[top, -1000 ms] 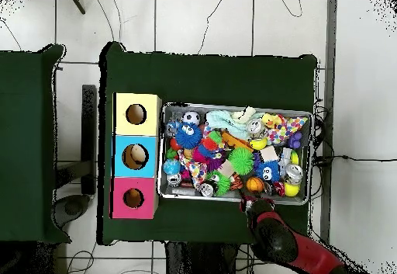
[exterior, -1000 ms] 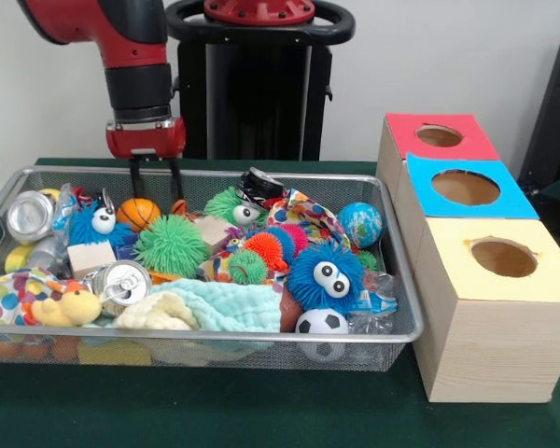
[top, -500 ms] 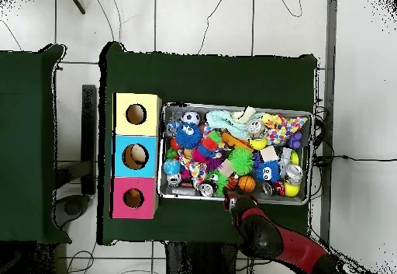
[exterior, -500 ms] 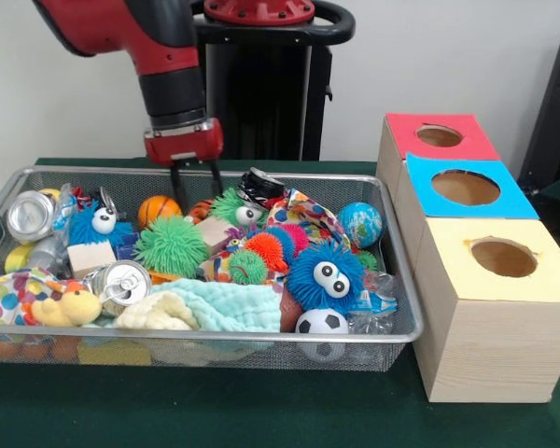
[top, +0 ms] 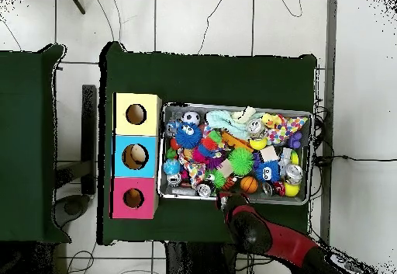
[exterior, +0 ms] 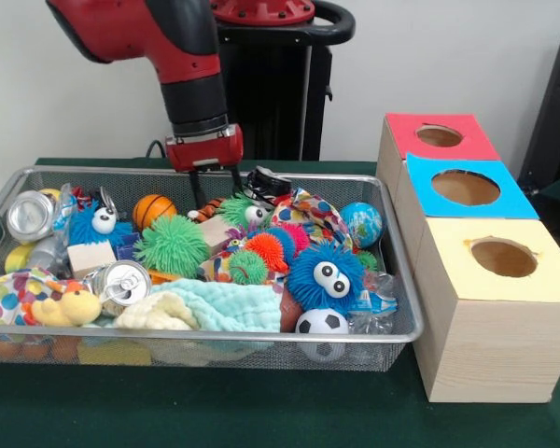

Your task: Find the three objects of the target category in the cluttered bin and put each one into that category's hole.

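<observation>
Front view: red and black arm descending to a gripper with two dark fingers spread apart and empty, over the far rim of a silver wire-mesh bin. Shown here: googly eyes on a blue fuzzy creature, a black and white miniature football at the near edge, an orange miniature basketball just left of the fingertips, a green spiky ball nearer still, a blue globe ball toward the right wall. Right of the bin, three wooden boxes with round holes: red-topped farthest, blue-topped in the middle, yellow-topped nearest.

Overhead view: whole layout on a dark green tablecloth, white tiled floor with cables around it, second green table apart at the left. Gripper hidden under the arm at the bin's lower edge.

Basketball and globe ball to either side of the open fingers, neither touched.
</observation>
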Tool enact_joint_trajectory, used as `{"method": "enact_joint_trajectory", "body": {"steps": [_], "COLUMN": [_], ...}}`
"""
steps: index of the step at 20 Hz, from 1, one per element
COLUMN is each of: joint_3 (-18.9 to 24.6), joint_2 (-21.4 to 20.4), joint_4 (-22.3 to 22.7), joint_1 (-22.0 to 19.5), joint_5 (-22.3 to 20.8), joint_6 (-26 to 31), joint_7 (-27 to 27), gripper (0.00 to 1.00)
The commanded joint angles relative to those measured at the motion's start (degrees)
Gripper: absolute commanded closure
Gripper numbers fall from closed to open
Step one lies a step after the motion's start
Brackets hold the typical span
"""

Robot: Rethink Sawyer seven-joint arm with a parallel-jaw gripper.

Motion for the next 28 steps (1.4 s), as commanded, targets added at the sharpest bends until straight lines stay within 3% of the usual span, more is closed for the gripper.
{"method": "enact_joint_trajectory", "body": {"steps": [1,4,8,18,19,28], "joint_3": [-11.68,-17.52,-19.4,-17.69,-17.4,-12.13], "joint_2": [-3.72,-4.16,-3.91,-3.1,-3.02,-2.59], "joint_4": [-8.96,-10.49,-11.52,-12.6,-12.62,-11.54], "joint_1": [12.04,16.83,18.11,17.12,16.85,12.57], "joint_5": [6.33,8.15,7.75,4.75,4.06,-0.24], "joint_6": [-5.15,-5.28,-4.33,-4.46,-5.28,-10.38], "joint_7": [10.03,8.76,8.11,8.89,8.83,10.3], "gripper": [0.0,0.0,0.0,0.0,1.0,1.0]}}
